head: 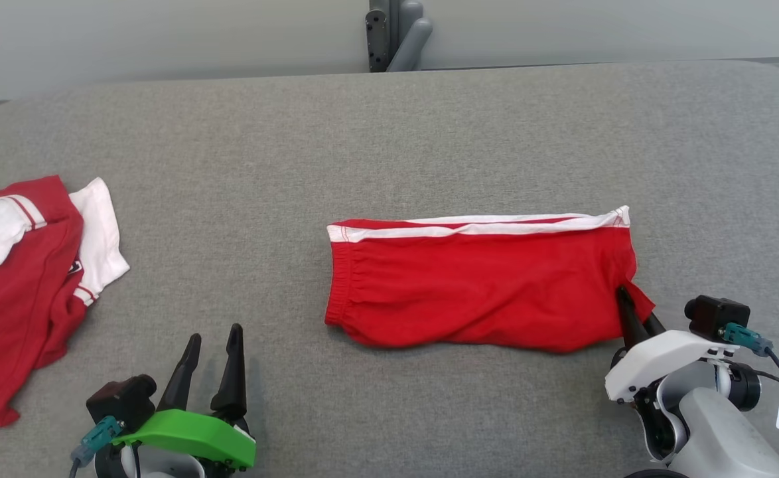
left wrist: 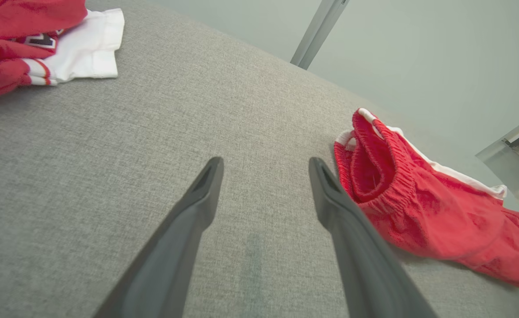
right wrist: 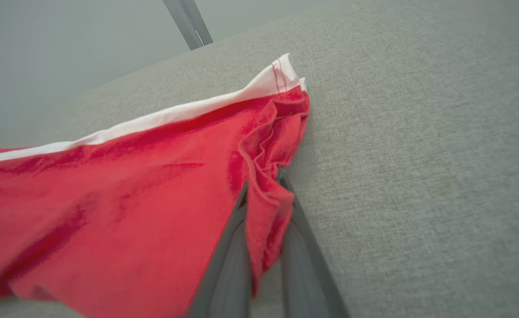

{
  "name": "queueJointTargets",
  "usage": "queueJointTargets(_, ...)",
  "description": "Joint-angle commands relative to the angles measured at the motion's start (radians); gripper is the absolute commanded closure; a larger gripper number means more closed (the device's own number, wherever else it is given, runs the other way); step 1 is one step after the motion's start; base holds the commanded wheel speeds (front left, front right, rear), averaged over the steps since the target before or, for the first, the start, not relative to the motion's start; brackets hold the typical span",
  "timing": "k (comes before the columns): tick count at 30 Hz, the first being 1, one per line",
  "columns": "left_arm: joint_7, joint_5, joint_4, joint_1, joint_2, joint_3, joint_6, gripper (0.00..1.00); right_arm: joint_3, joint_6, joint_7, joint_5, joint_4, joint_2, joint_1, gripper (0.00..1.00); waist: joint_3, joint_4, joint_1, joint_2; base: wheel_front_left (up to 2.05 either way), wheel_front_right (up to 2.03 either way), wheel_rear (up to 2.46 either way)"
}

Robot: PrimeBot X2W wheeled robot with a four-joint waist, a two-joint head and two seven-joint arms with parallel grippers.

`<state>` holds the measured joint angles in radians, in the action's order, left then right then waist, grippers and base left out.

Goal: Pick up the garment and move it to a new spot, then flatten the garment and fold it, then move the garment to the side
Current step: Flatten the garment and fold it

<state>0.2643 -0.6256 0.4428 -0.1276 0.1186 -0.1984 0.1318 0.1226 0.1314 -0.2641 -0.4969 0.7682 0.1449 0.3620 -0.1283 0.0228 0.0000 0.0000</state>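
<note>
While the right claw [head: 628, 302] pinches the near hem corner [right wrist: 266, 212] of the red shorts [head: 476, 285], fingers pressed together on a bunched ridge of cloth, the rest of the garment lies on the grey table [head: 389, 133]. It stretches away to that claw's left, w/ the white side stripe [head: 482, 226] along the edge farthest ahead of the claw and the elastic waistband [head: 346, 282] at the opposite end. Left claw [head: 213, 342]: spread wide, holding nothing, over bare table, well apart from the shorts, which lie to its right; a 2nd red-and-white garment [head: 24, 279] sits off to its left. Judged step: the shorts look already folded lengthwise, so this pinch prob. begins either the next fold (hem end carried over toward the waistband) or the shift to the side; can't tell which. To do it well: raise the corner only slightly at 1st and check that all layers rise together, since whether the pinch caught every layer isn't visible. W/ just 1 corner held, the hem corner ahead of the claw will likely lag and skew the stripe edge, so travel low, slow and straight, or bring the left claw in on the waistband end to steady it. Keep the path clear of the 2nd garment.
</note>
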Motion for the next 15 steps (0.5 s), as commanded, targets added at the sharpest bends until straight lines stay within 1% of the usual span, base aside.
queueJointTargets(1,0.000,0.015,-0.004,0.019,-0.001,0.009,-0.002,0.00,-0.005,-0.001,0.000,-0.001,-0.005,0.004,-0.012,1.00,0.029,-0.031,0.0000,0.0000,0.00,0.00,0.00)
queueJointTargets(9,0.000,0.048,-0.004,0.023,-0.014,0.014,-0.002,0.00,-0.015,-0.001,0.000,0.013,-0.005,0.002,-0.009,1.00,0.032,-0.024,0.0000,0.0000,0.00,0.00,0.00)
queueJointTargets(12,0.000,0.059,-0.007,0.026,-0.016,0.017,-0.002,0.00,-0.011,-0.001,-0.001,0.026,-0.043,-0.003,0.000,1.00,0.032,-0.018,0.0000,0.0000,0.00,0.00,0.00)
queueJointTargets(15,0.000,0.066,-0.009,0.033,-0.019,0.019,-0.002,0.00,0.032,-0.001,-0.001,0.038,-0.132,-0.015,0.007,1.00,0.031,-0.012,0.0000,0.0000,0.00,0.00,0.00)
